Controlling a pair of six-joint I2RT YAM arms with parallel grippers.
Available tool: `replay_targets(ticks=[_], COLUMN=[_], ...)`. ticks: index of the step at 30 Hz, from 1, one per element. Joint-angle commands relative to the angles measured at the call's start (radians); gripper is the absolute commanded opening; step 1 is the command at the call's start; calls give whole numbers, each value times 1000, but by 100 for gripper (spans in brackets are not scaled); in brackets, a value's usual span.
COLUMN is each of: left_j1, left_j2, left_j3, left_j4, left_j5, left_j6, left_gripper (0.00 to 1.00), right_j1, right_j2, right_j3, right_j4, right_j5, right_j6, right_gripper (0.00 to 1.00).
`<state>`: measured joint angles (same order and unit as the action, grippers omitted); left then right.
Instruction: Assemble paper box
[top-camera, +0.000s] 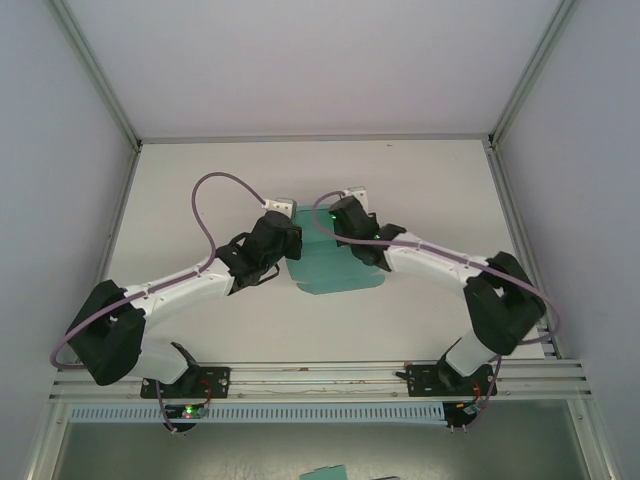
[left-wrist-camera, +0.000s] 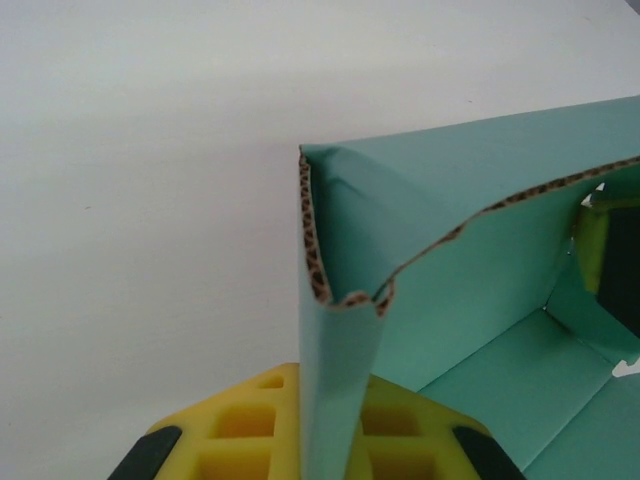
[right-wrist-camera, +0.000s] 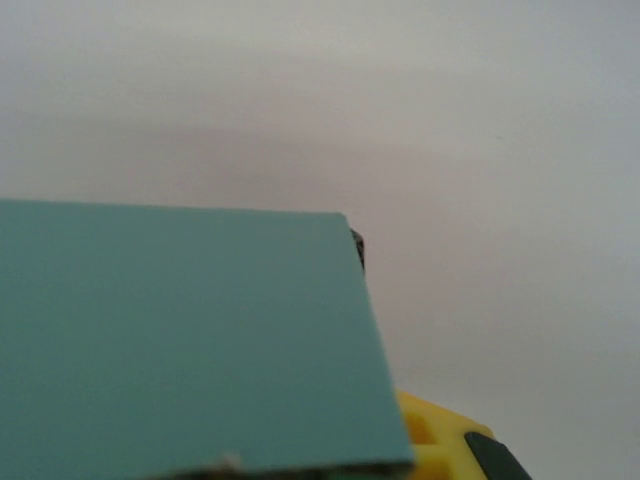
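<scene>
I see the paper box midway across the table, part-folded with one wall upright. At its far edge my left gripper is clamped tight on that wall. My right gripper is closed too, teal card lying across it; I cannot tell whether it pinches the card.

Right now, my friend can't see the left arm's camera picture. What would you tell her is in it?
A teal-green paper box, half folded, has one wall standing up, pinched by the yellow left pincer at the bottom. Its cut edge shows brown wavy cardboard, and a plain white table lies behind.
</scene>
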<state>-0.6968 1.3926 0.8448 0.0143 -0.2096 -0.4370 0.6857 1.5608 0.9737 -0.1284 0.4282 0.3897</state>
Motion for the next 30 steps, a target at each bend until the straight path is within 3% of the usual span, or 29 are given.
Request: replay_targets(ticks=[1, 3, 5, 12, 14, 15, 16, 17, 25, 30], left_j1=[23, 24, 24, 23, 24, 24, 24, 23, 23, 23], left_j2=[-48, -47, -47, -40, -32, -31, -31, -35, -99, -94], left_j3=[16, 15, 8, -7, -3, -4, -3, -7, -139, -105], left_j4=[-8, -3, 12, 52, 62, 66, 68, 76, 223, 100], left_j5=[-102, -86, -71, -33, -19, -11, -3, 6, 103, 263], left_j6=[3, -2, -3, 8, 13, 18, 26, 41, 278, 451], left_gripper=[0, 0, 0, 0, 0, 0, 0, 0, 0, 0], right_j1=[-103, -107, -116, -127, -132, -133, -136, -139, -163, -216], right_j2=[-80, -132, -158, -221, -259, -279, -301, -331, -676, -827], right_j3=[-154, -205, -212, -258, -295, -309, -325, -347, -511, -530], right_j4=[186, 317, 353, 405, 445, 454, 461, 468, 472, 317], right_j5=[-70, -215, -332, -597, -624, -622, -613, -594, -413, -363], right_j6=[-148, -175, -187, -200, -179, -173, -172, -169, -144, -137], right_gripper=[5, 17, 22, 47, 55, 63, 85, 98, 99, 98])
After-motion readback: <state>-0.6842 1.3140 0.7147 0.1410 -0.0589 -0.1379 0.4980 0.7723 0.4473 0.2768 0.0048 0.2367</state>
